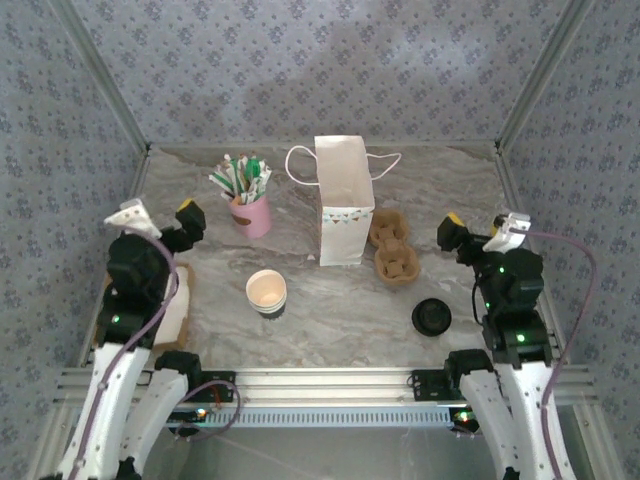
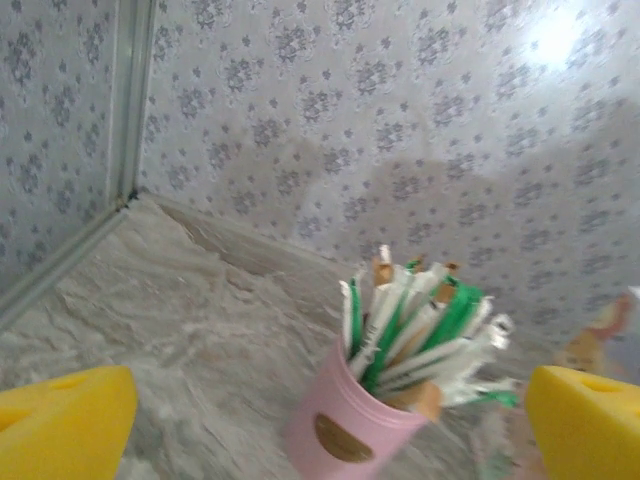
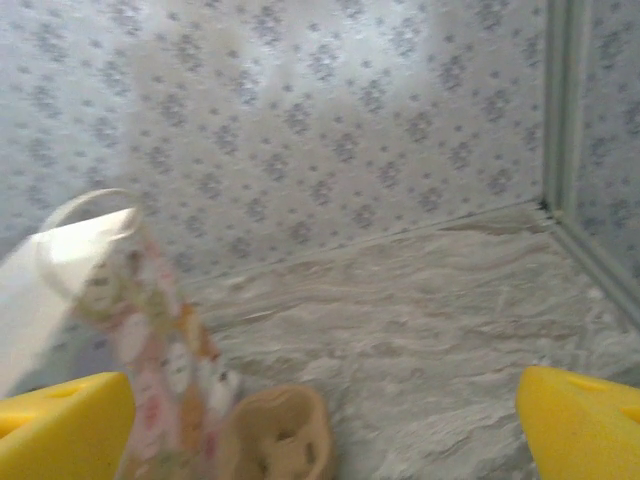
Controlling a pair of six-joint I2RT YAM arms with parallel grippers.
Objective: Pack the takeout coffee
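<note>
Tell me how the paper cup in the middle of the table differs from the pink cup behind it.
The paper cup is cream-white inside with a brownish wall; the pink cup is pink with a gold-brown oval label. The paper cup is empty and has no lid on; the pink cup is stuffed with straws and sticks. The paper cup stands nearer the arms; the pink cup stands farther back. Both stand upright on the table, apart from each other.

Floral-papered walls (image 1: 300,70), marbled tabletop (image 1: 340,310)

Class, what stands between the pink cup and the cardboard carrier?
The white paper bag stands upright between the pink cup and the carrier, as the top view shows.
</note>
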